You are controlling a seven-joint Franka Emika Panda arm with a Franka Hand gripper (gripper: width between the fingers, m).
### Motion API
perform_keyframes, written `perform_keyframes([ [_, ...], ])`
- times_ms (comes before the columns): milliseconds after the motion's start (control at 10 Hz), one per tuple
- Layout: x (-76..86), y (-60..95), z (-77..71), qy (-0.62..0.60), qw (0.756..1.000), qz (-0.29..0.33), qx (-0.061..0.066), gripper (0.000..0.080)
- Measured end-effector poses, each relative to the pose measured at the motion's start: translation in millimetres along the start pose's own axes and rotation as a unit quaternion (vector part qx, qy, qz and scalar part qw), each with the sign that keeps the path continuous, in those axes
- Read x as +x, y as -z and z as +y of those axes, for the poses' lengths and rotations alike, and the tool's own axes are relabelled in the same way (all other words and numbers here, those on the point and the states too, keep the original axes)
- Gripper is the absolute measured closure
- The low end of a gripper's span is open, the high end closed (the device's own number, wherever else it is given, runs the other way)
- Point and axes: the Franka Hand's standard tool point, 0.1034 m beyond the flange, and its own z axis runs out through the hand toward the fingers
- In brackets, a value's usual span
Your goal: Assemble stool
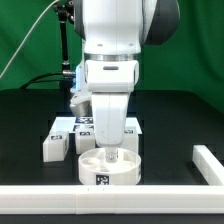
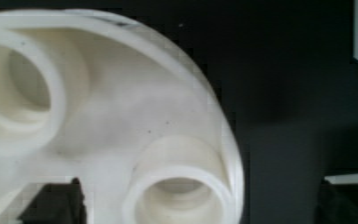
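The arm's bulk blocked much of the exterior view. We saw most of the round seat (image 1: 124,172) under it. The legs behind were partly covered: one leg (image 1: 57,146) was clear at the exterior view's left, another (image 1: 137,129) peeked out at the exterior view's right, and btwn them a third stood just left of the arm, w/ a tagged flat plate behind. The wrist view was v. close and blurry, w/ the seat (image 2: 105,110) cut off at the frame edges. It showed one round socket (image 2: 172,190), part of a second (image 2: 12,85), and a pale corner (image 2: 357,184) we couldn't ID. The gripper (image 1: 108,153) hung over the seat's rim, jaws spread wide, nothing pinched. Its fingertips were low, one inside the rim and one outside, contact w/ the seat unclear. The seat lay flat on the black table (image 1: 30,120), just behind the long white rail (image 1: 50,200) and near the legs.
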Motion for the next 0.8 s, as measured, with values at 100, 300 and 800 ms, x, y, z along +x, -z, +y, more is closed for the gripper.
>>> perform_keyframes([
  [100,0.0,-0.8,-0.4,0.000,1.000,0.000,0.001,0.0150],
  [300,1.3,-4.4,-2.7,-0.002,1.000,0.000,0.004,0.0251],
  [800,0.7,-6.4,-3.8,-0.003,1.000,0.000,0.006,0.0486],
])
